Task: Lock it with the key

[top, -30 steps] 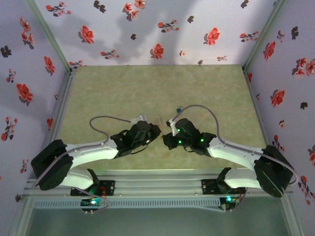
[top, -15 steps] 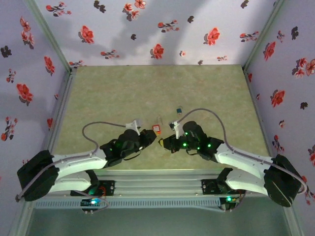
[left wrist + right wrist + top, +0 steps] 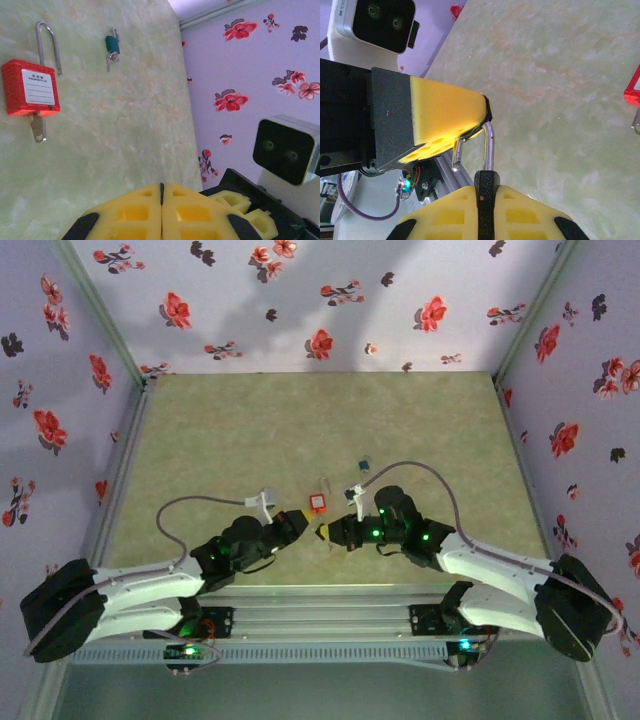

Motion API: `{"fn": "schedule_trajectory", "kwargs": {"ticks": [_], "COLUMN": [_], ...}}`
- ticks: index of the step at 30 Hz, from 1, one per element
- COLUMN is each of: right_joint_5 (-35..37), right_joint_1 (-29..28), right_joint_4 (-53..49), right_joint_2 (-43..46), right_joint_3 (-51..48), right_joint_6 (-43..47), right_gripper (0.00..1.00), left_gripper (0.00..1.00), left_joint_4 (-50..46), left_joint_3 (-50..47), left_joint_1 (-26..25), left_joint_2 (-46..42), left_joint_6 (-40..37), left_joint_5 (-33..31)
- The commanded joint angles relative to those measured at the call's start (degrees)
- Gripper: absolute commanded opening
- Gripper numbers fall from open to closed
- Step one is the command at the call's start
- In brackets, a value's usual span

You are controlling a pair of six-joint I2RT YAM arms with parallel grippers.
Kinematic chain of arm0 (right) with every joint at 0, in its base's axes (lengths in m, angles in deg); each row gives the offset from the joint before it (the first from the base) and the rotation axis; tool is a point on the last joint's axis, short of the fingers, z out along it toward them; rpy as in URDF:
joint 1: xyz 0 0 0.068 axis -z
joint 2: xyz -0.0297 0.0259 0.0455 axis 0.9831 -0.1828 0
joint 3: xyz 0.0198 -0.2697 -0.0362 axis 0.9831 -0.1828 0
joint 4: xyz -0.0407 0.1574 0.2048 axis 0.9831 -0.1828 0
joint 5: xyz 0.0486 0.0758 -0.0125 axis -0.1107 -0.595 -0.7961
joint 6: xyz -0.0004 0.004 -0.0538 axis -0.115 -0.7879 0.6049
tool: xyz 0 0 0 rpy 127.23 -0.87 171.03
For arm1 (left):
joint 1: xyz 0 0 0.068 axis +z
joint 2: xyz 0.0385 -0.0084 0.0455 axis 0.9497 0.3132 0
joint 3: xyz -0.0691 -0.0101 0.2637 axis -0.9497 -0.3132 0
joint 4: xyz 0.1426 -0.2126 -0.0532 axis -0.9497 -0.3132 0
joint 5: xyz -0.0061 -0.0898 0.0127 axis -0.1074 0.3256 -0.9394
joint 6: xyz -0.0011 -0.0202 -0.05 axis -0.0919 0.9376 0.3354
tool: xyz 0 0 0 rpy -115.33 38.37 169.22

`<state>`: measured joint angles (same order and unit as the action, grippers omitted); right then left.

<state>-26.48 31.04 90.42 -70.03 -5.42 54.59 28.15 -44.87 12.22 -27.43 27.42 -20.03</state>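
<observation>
The lock (image 3: 30, 87) lies flat on the surface (image 3: 125, 130), face up. Its body is a squarish red-orange block with a matte plastic look and a pale rectangular label with printed lines. A thin, long steel shackle (image 3: 46, 30) arches from its top; one leg ends outside the body, so it stands open. A flat metal key (image 3: 38, 129) sticks out of the bottom edge. From above, the lock sits just beyond the two end effectors and between them, touched by neither.

A small teal item (image 3: 112, 44) with a tiny metal loop lies farther out on the surface, which is a smooth, pale green, marble-patterned sheet.

The left end effector (image 3: 161, 192) has blocky yellow fingers with a cut-out honeycomb pattern, pressed together.

The right end effector (image 3: 487, 200), of the same yellow make, is clamped on a narrow dark piece (image 3: 487, 181), from which a shiny steel hoop (image 3: 489, 142) rises. The hoop's bend lies right by the left fingers' wedge tips; whether they touch I cannot tell.
</observation>
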Motion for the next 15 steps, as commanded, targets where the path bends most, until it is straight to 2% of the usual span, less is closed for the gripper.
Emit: {"fn": "schedule_trajectory", "kwargs": {"ticks": [1, 6, 9, 15], "right_joint_5": [-5.11, -4.29, -4.21, -4.44], "right_joint_1": [0.05, 0.08, 0.17, 0.32], "right_joint_4": [7.11, 6.42, 5.74, 5.17], "right_joint_2": [0.99, 1.47, 1.73, 2.02], "right_joint_3": [1.2, 1.27, 1.34, 0.99], "right_joint_6": [-2.3, -2.64, -2.18, -1.18], "right_gripper": [0.0, 0.0, 0.0, 0.0], "left_gripper": [0.0, 0.0, 0.07, 0.37], "left_joint_4": [-3.77, -3.84, -5.57, -9.43], "left_joint_3": [-2.38, -2.93, -2.87, -3.32], "left_joint_1": [0.75, 0.75, 0.73, 0.73], "left_joint_2": [0.77, -0.68, -2.35, -7.22], "left_joint_6": [-3.02, -3.5, -3.87, -4.29], "left_joint_5": [-5.98, -5.72, -5.9, -6.6]}}
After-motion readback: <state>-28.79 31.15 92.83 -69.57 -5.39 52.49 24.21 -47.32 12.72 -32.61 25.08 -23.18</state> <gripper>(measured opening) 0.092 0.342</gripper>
